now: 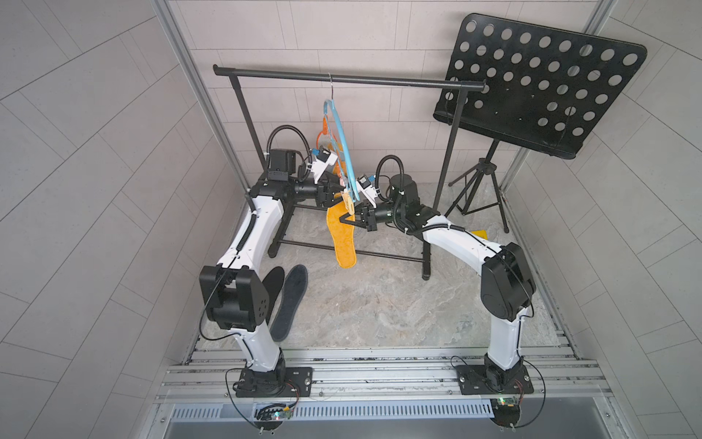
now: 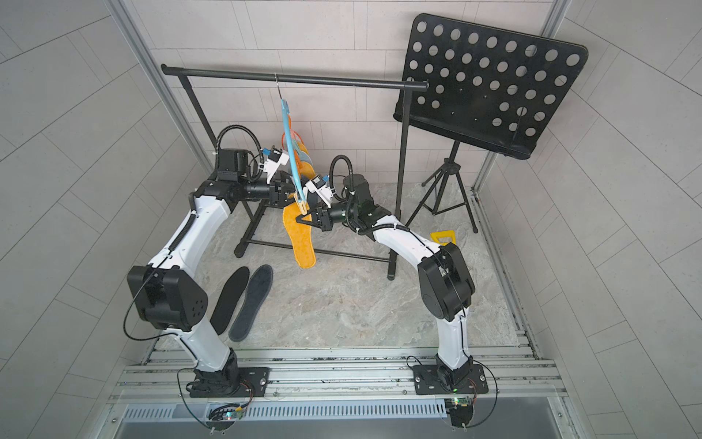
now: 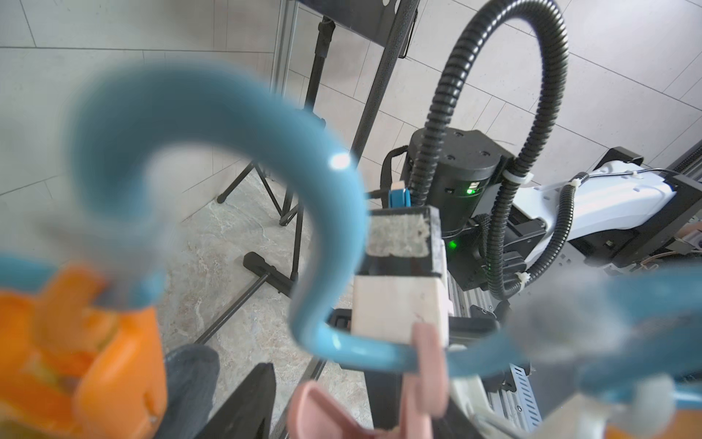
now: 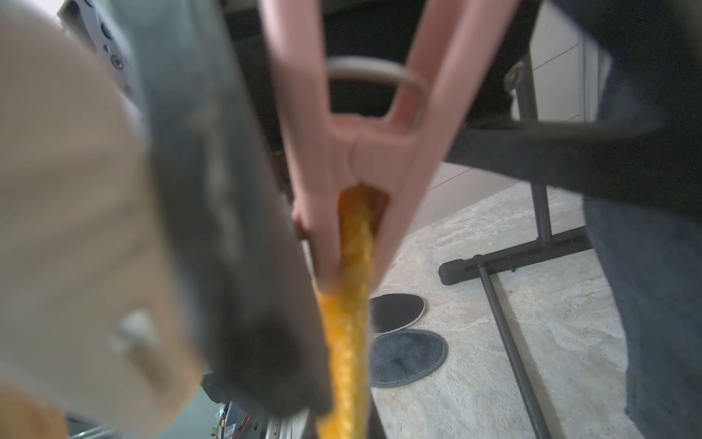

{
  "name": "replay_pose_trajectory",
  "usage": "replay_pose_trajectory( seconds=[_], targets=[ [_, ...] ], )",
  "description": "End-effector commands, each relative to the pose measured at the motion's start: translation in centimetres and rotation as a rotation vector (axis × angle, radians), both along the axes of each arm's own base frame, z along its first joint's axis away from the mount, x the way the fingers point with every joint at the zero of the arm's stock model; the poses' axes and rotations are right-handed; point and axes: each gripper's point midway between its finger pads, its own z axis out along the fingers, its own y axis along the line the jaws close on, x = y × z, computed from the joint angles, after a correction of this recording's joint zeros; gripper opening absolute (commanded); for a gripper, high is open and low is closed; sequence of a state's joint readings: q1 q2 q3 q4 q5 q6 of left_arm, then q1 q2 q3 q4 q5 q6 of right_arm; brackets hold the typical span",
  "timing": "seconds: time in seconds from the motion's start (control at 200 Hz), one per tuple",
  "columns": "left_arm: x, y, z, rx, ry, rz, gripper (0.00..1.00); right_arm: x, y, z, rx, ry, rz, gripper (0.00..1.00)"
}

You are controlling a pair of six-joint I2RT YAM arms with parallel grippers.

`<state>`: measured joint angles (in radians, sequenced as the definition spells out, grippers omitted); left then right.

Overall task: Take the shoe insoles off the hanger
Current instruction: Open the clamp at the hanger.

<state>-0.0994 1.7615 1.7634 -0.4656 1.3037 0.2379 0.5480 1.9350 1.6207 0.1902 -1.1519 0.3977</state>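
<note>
Big picture first: the marbled grey tabletop (image 1: 380, 315), with the black metal garment rack (image 1: 380, 80) standing along its far edge. From the middle of the rack's bar hangs the light-blue plastic hanger (image 1: 347, 152), turned almost edge-on. More insoles (image 2: 305, 157) are bunched on it toward the far edge, still clipped. At its near end dangles the long orange-yellow fabric insole (image 1: 339, 239), toe pointing at the tabletop's middle and clear of it. Two are already off: a dark grey felt insole (image 1: 290, 304) and a black insole (image 1: 275, 281) lie side by side near the left edge. The right gripper (image 1: 343, 219) has its jaws pressed together on the orange one just under its clip, and it looks like a pinch. The left gripper (image 1: 336, 197) sits at the pale pink plastic clip (image 4: 342, 152). Its jaws look partly spread about the handles, but whether they squeeze I cannot tell. The right wrist view shows that clip biting the insole's edge, so I'd call this the release step. The next move calls for a firm squeeze on those handles, then drawing the insole down and away.
</note>
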Motion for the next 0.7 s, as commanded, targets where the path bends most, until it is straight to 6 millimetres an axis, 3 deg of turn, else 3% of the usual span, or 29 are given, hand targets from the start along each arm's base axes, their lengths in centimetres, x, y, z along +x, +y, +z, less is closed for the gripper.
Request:
replay_pose_trajectory(
  seconds=[0.0,0.095,0.205,0.335,0.535,0.696],
  targets=[
    [0.1,-0.6,1.8,-0.032,-0.045,-0.033,0.58,-1.1,0.3,-1.1,-0.014,0.037,0.047,0.00],
    [0.4,-0.8,2.0,-0.045,-0.032,-0.034,0.52,-1.1,0.3,-1.2,-0.016,0.044,0.044,0.00],
    [0.6,-0.8,1.8,-0.048,-0.017,-0.034,0.36,-1.1,0.3,-1.4,-0.017,0.050,0.044,0.00],
    [0.7,-0.9,2.0,-0.048,-0.018,-0.025,0.27,-1.0,0.4,-1.4,-0.013,0.052,0.043,0.00],
    [1.1,-0.7,2.4,-0.041,-0.023,0.011,0.00,-0.9,0.4,-2.7,-0.036,0.092,0.021,0.00],
    [1.4,-0.5,2.3,-0.028,-0.028,0.039,0.00,-1.2,-0.2,-5.6,-0.109,0.199,-0.041,0.00]
  ],
)
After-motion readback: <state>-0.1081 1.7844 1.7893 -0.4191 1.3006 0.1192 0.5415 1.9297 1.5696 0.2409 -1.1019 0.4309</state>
